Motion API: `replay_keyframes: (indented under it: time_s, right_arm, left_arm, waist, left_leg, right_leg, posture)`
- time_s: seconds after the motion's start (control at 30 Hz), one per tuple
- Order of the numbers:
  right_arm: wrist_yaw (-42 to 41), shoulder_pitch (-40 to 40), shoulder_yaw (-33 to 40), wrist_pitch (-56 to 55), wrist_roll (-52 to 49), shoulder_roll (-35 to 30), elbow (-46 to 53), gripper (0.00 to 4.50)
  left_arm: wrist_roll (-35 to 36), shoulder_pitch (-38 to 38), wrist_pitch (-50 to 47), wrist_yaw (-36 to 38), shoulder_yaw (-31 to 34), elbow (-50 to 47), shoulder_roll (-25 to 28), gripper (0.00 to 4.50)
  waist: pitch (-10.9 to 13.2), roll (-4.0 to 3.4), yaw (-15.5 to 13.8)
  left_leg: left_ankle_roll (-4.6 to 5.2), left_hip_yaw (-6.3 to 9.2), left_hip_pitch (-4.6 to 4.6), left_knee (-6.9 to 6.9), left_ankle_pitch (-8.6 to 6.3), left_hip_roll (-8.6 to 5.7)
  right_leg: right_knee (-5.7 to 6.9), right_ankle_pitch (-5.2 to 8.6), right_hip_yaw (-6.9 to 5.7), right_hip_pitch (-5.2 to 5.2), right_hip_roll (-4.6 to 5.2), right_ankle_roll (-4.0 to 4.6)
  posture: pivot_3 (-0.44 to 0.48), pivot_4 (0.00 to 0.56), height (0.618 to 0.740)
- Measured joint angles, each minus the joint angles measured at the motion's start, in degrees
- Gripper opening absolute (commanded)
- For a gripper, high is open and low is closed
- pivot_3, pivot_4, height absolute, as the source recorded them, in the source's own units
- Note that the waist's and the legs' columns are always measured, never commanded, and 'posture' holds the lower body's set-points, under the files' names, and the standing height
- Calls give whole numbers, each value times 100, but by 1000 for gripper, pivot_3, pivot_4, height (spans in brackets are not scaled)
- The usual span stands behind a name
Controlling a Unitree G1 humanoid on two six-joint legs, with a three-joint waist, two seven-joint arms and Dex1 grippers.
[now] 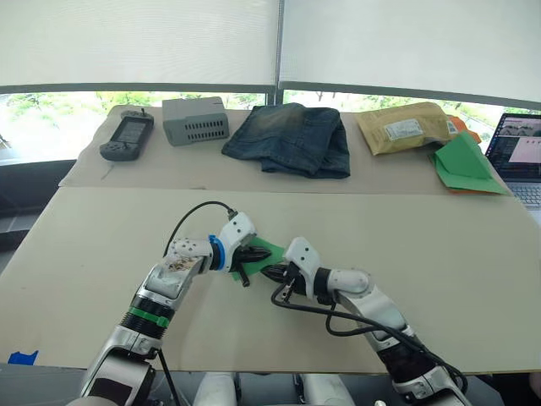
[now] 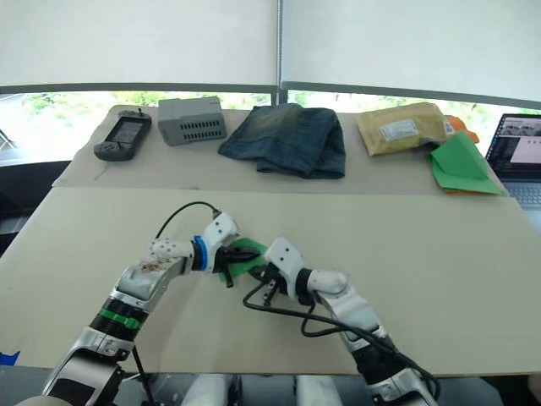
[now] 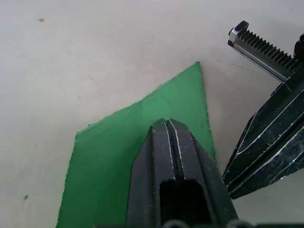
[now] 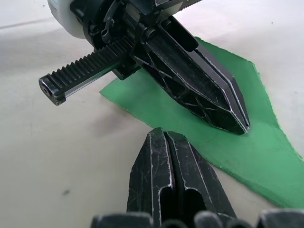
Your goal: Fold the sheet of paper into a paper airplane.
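Sheet of paper (image 3: 142, 137), bright green, lies flat on the near part of the counter (image 1: 439, 254), already folded down to a narrow pointed wedge with one sharp corner aimed away from the left arm. Left claw (image 3: 167, 124) sits on top of it, its two fingers pressed together with nothing between them, tip bearing on the paper's middle; likely pinning the fold or running a crease flat. Right claw (image 4: 164, 135) comes in from the opposite side, fingers also closed together and empty, tip just beside the sheet's edge and close to the left claw's tip, apparently ready to press or nudge the edge while the other holds the paper still. From the head views the two claws meet over the paper and cover most of it; only a small green patch (image 1: 269, 251) shows between them, so the full outline and number of folds cannot be read. Whether the right tip actually touches the paper is hard to tell. Far side of the counter, well apart: a handheld device (image 1: 127, 137), a grey box (image 1: 195, 120), folded jeans (image 1: 292, 138), a padded envelope (image 1: 401, 127), a green paper stack (image 1: 465, 167) with orange edges, and a laptop (image 1: 520, 152) cut off at the edge.
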State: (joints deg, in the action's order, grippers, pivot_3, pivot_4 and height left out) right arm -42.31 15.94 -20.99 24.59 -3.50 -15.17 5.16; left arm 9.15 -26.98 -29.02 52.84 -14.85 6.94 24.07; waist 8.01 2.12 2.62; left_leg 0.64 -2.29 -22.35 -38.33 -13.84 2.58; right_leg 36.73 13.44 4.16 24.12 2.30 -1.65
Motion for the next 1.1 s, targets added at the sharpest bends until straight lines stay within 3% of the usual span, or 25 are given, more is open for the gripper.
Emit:
replay_keyframes:
  time_s: [0.47,1.1]
  right_arm:
    - [309,-99,623,1971,-235,-907,1336,49]
    - [343,1370,361,880,-35,-377,-922,49]
  left_arm:
    - [6,60,-38,72,6,-131,79,0]
    - [7,63,4,-23,41,-82,28,0]
  waist:
    - [2,1,-49]
    - [4,1,-1]
  left_leg:
    - [0,1,-16,0,0,-7]
    - [0,1,-10,-1,0,-6]
  right_leg:
    - [-7,1,-4,9,8,-2]
    - [-3,-1,-3,6,6,-3]
  posture:
    - [0,150,734]
    - [0,150,734]
